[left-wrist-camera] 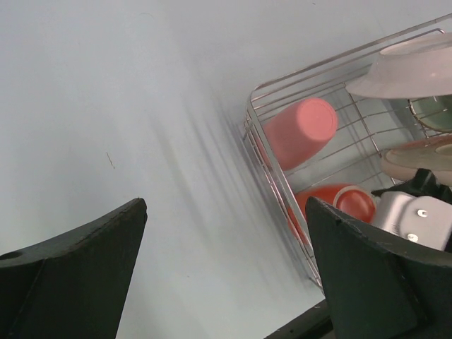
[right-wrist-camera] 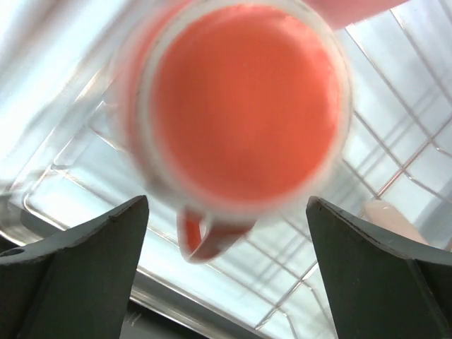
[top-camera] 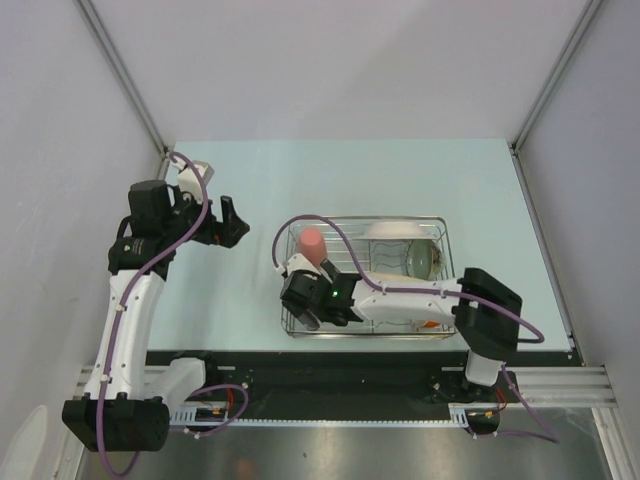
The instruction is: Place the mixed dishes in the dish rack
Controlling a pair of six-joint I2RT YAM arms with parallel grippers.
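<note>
The dish rack (top-camera: 440, 222) stands mid-table, a chrome wire basket. A pink cup (top-camera: 313, 243) (left-wrist-camera: 300, 132) lies in its far left corner. At the back sit a white plate (top-camera: 392, 231) (left-wrist-camera: 406, 67) and a pale green bowl (top-camera: 422, 258). The orange mug (right-wrist-camera: 240, 106) (left-wrist-camera: 339, 201) lies on its side in the rack's near left corner, handle toward the right wrist camera. My right gripper (top-camera: 303, 303) (right-wrist-camera: 226, 205) hovers just over it, open, its fingers clear of the mug. To the left of the rack my left gripper (top-camera: 232, 222) (left-wrist-camera: 226, 205) is open and holds nothing.
A cream-pink plate (left-wrist-camera: 420, 155) leans in the rack beside my right arm. The pale blue table (top-camera: 230, 300) stretches left of the rack. A black base rail (top-camera: 330, 370) runs along the near edge, and metal frame posts (top-camera: 125, 75) rise at the back corners.
</note>
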